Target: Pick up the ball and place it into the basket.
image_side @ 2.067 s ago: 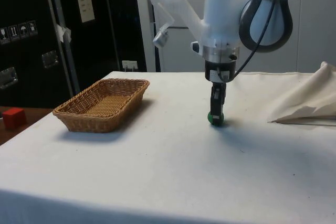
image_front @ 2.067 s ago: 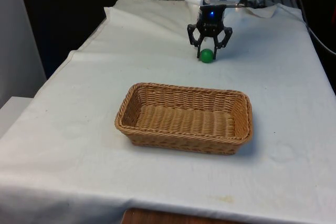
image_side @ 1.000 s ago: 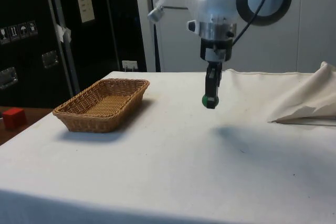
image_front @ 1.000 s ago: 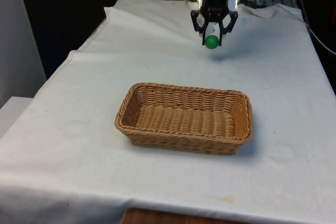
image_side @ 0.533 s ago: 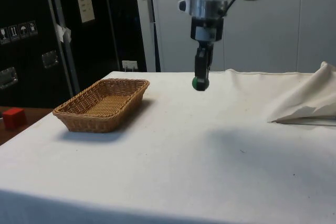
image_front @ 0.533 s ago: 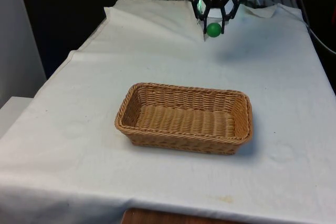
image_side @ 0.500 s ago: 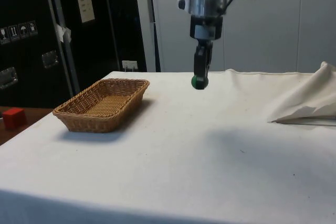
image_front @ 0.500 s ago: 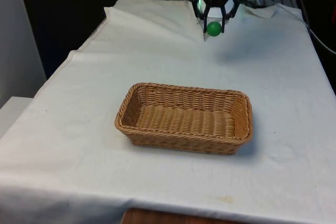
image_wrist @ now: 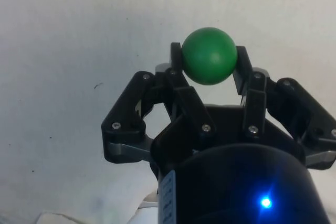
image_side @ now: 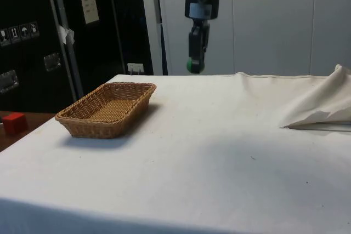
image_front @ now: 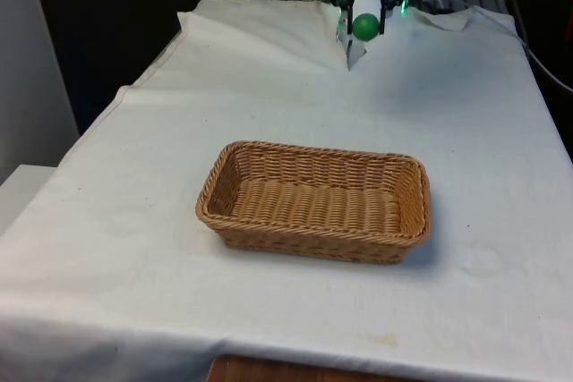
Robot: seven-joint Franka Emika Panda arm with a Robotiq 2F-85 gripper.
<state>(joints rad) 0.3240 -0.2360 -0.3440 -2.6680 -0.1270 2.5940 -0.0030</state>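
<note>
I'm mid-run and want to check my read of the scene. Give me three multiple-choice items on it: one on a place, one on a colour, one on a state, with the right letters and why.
1. Where is the ball?
A. lying in the basket
B. held in the air above the cloth, away from the basket
C. resting on the cloth beside the basket

2. What colour is the ball?
A. red
B. yellow
C. green

3. What is the state of the basket?
A. upright with nothing in it
B. tipped on its side
C. upright with the ball inside

Answers:
1 B: the gripper carries the ball well above the white cloth in the side view, not over the basket.
2 C: it is plainly green in the front and wrist views.
3 A: its woven bottom shows bare in the front view.
</note>
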